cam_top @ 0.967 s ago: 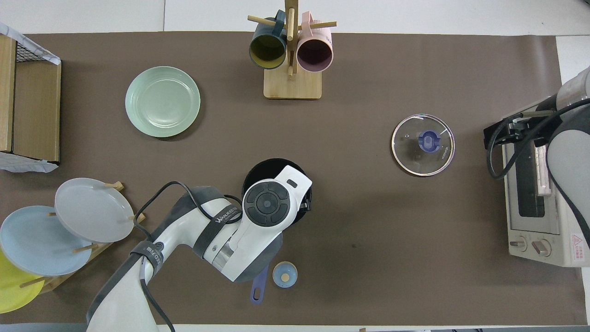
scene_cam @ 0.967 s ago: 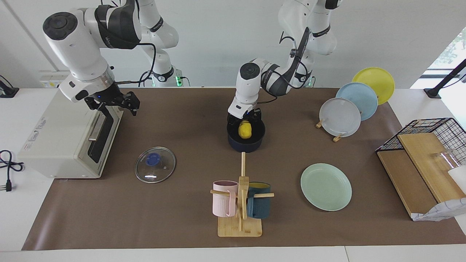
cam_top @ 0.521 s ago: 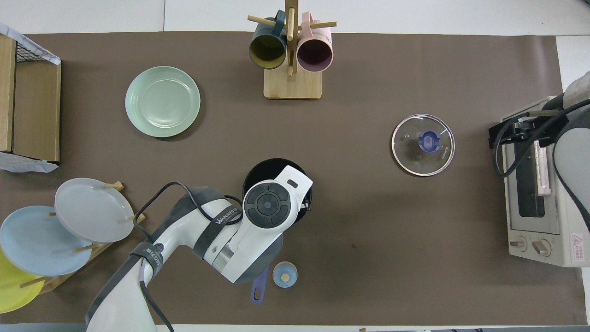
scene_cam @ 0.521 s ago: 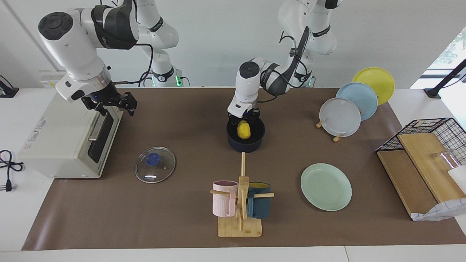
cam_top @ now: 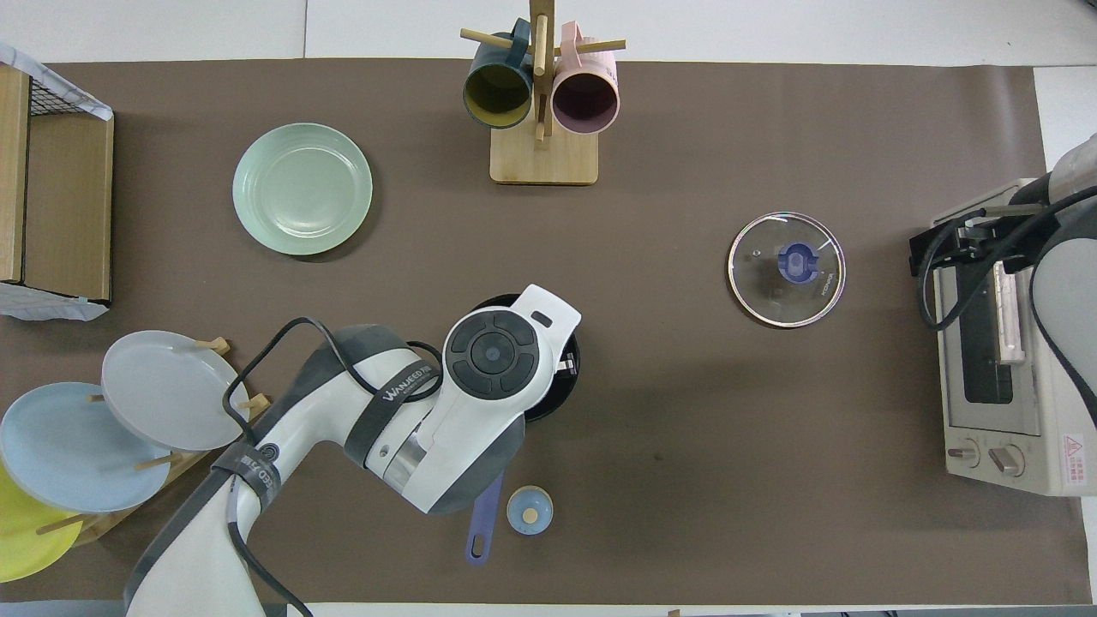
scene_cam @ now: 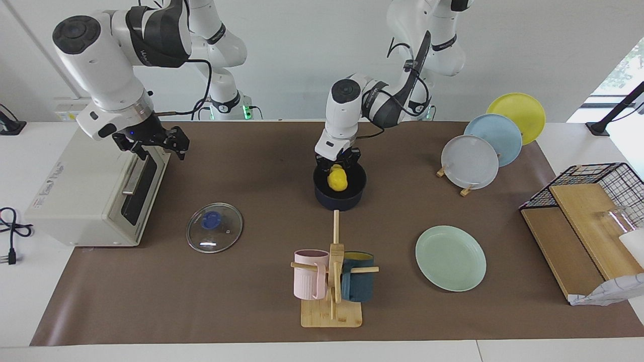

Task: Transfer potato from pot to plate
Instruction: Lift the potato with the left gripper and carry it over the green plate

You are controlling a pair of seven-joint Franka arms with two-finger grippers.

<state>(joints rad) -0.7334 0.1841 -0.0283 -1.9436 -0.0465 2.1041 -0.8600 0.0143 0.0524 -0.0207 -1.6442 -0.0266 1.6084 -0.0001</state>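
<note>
From across the table: one potato (scene_cam: 337, 179) sits over the one pot (scene_cam: 340, 196), pinched in the left gripper (scene_cam: 338, 166). The right gripper (scene_cam: 157, 142), fingers apart, waits over the toaster oven (scene_cam: 90, 193). One green plate (scene_cam: 450, 258) lies near the mug rack (scene_cam: 332, 281).

From above: the left arm hides most of the pot (cam_top: 561, 398). One glass lid (cam_top: 786, 269) lies near the toaster oven (cam_top: 1011, 403). Three plates (cam_top: 167, 390) stand at the table's corner.

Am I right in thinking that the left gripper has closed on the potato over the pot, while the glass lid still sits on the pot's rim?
Not quite: the glass lid is off, lying flat on the mat toward the right arm's end of the table, apart from the pot, as the facing view shows. The rest holds: the left gripper is shut on the potato over the open pot.
</note>
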